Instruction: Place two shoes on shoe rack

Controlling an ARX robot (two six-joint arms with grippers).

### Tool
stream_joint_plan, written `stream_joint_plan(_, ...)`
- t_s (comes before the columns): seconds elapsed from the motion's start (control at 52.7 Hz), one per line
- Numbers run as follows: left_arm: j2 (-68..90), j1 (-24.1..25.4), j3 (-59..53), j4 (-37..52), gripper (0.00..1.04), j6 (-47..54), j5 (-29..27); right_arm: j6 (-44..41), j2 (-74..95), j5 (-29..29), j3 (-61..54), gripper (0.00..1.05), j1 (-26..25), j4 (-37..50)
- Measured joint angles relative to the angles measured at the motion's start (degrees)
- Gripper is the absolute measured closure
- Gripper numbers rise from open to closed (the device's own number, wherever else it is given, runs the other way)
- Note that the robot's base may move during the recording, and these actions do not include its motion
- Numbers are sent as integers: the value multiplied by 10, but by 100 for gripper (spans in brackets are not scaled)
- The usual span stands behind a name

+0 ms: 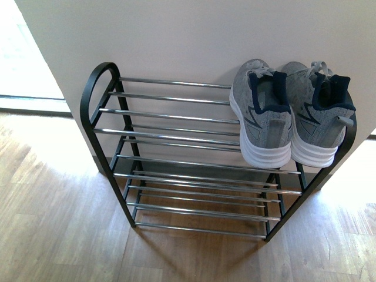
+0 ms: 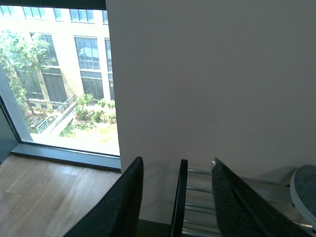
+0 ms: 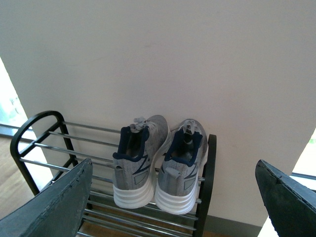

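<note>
Daylight is falling across the wooden floor (image 1: pixel 53 223) at the lower left of the front view, where a black shoe rack (image 1: pixel 176 136) is standing against a white wall (image 1: pixel 176 35). Moving right along its top tier, a pair of grey sneakers is sitting at the far right end. The inner shoe (image 1: pixel 262 114) and the outer shoe (image 1: pixel 320 114) are resting side by side, toes pointing to the wall and white heels facing out. Their soles are bridging several chrome bars, which is likely stopping them from slipping between. The outer shoe is lying close against the rack's arched end, which seems to be bracing the pair. With both shoes on the rack, the job is looking finished. Neither arm is showing in the front view. In the wrist views, the left jaws are hanging parted and empty, their fingers (image 2: pixel 118 207) framing the rack's end post beside a window (image 2: pixel 59 74). The right jaws are spread wide, gripping nothing. Dark side marks are showing on the shoes, but no brand name or writing is readable.
</note>
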Motion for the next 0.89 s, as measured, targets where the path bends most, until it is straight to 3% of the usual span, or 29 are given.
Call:
stream_joint_plan(0.152,-45,26,-62,12,97,13,28,0,0,0,0,9,0,0)
stream_joint_plan(0.209,-60,33,-77,14,103,13,33,0,0,0,0,9,0,0)
stream_joint_plan(0.437,-113,57,-125,11,103,17,61,0,0,0,0,9,0,0)
stream_joint_plan(0.494,-129,84,-135,5,103,17,98,0,0,0,0,9,0,0)
stream_joint_plan(0.589,-149,106,-149,-2,103,17,101,0,0,0,0,9,0,0)
stream_joint_plan(0.893,-218,108,-179,-39,103,17,107,0,0,0,0,9,0,0)
